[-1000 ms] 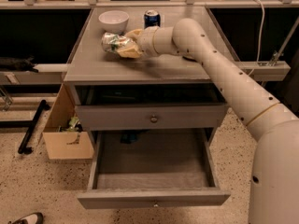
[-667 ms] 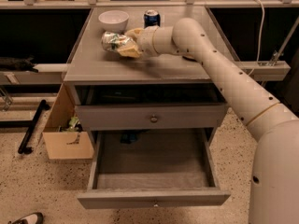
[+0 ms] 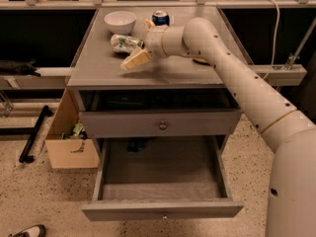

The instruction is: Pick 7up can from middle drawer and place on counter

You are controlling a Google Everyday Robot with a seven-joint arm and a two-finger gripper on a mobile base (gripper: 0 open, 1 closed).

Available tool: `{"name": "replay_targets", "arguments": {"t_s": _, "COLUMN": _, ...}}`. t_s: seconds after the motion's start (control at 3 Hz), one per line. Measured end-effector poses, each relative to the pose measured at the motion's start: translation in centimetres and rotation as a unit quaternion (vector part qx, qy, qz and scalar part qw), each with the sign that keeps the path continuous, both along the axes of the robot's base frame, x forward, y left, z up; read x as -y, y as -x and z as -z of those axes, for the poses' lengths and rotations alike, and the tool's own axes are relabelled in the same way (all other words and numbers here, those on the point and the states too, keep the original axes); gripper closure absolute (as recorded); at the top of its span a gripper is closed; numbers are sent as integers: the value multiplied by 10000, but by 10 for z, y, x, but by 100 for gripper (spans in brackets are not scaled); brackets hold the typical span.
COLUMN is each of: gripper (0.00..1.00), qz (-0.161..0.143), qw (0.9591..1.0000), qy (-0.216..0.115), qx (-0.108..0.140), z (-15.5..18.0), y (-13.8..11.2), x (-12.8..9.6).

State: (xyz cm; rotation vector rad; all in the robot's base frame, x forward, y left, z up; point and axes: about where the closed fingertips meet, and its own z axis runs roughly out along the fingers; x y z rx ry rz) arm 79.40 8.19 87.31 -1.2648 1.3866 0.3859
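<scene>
Counter (image 3: 197,70): carries the 7up can, a white bowl (image 3: 120,21) and a blue Pepsi can (image 3: 160,18).
Middle drawer (image 3: 163,209): pulled out, no can in its tray.
Gripper (image 3: 135,44): over the counter's left-middle, fingers spread wide and not pinching, so it looks let go.
7up can (image 3: 122,42): on its side on the counter just in front of the bowl, between the spread fingers. Silvery with green print, seems dented.
Done: pick and place look complete.
Left: probably only backing the arm clear. Lying on its side, the can might roll if nudged.
</scene>
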Motion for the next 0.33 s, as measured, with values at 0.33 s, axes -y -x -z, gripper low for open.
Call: {"name": "replay_targets", "arguments": {"t_s": 0.33, "gripper": 0, "qz": -170, "qw": 9986, "qy": -156, "qx": 469, "z": -29, "y": 12, "x": -3}}
